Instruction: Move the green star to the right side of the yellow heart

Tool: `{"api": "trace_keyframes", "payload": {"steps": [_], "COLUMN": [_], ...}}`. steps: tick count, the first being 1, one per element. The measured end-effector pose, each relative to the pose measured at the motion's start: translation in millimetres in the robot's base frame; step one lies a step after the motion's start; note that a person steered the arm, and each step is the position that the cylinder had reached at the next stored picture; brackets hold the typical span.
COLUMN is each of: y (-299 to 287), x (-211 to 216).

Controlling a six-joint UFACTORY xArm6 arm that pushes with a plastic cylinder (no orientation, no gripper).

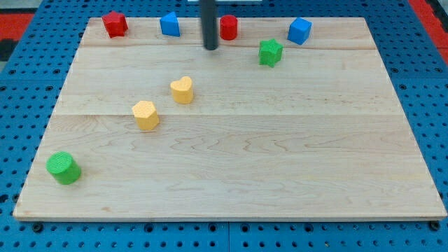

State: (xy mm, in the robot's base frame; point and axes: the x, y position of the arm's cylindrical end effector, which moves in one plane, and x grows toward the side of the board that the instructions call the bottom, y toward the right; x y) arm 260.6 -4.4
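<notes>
The green star [270, 52] lies near the view's top, right of centre. The yellow heart [182, 89] lies left of centre, well to the lower left of the star. My tip [211, 47] is at the end of the dark rod near the view's top centre. It stands left of the green star with a clear gap between them, and above and to the right of the yellow heart. It touches no block.
The wooden board [280, 154] lies on a blue pegboard. A red star-like block [115, 24], a blue block [169, 24], a red cylinder [229, 27] and a blue cube [299, 31] line the top edge. A yellow block [145, 115] and a green cylinder [64, 168] lie at the left.
</notes>
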Motion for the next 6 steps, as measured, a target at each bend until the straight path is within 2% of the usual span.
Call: {"api": "trace_keyframes", "payload": {"steps": [1, 3, 4, 5, 6], "y": [48, 102, 108, 118, 87], "x": [-23, 17, 53, 56, 29]}}
